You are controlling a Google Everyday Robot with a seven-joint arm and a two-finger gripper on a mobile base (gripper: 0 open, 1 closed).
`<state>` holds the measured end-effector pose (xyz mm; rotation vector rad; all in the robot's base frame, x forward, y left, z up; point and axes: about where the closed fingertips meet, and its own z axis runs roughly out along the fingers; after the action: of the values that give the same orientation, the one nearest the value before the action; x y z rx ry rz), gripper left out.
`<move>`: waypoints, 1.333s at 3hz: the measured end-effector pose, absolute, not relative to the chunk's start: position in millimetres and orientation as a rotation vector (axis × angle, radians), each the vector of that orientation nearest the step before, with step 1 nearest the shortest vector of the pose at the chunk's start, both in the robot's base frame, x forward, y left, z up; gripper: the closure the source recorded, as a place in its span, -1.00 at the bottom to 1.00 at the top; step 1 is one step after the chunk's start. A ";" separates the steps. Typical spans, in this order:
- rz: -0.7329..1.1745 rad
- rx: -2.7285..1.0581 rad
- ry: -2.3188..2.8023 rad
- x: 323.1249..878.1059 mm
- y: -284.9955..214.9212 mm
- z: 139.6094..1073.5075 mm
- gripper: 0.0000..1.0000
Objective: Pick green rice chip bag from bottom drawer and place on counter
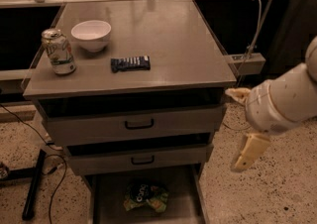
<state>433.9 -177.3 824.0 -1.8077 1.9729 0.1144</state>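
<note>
The green rice chip bag (pixel 145 196) lies crumpled on the floor of the open bottom drawer (pixel 184 194), near its middle. The counter (pixel 168 34) is the grey cabinet top above it. My gripper (pixel 232 130) hangs in the air to the right of the cabinet, level with the two upper drawers. It is open and empty, with one cream finger (pixel 238 94) pointing left by the counter's right front corner and the other (pixel 250 151) pointing down. It is well above and to the right of the bag.
On the counter stand a white bowl (pixel 91 33), a drink can (pixel 59 51) and a flat dark blue bar (pixel 130 63). Two upper drawers with black handles (pixel 138 125) sit slightly open. A black stand and cables (pixel 32 183) lie on the floor at left.
</note>
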 end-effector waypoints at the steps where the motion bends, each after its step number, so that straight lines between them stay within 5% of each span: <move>1: 0.129 -1.774 1.924 433.8 -176.8 771.4 -1.00; 4: 0.320 -1.750 2.007 439.3 -170.3 642.4 -1.00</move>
<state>439.3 -170.3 642.4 -1.7504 2.0074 0.3202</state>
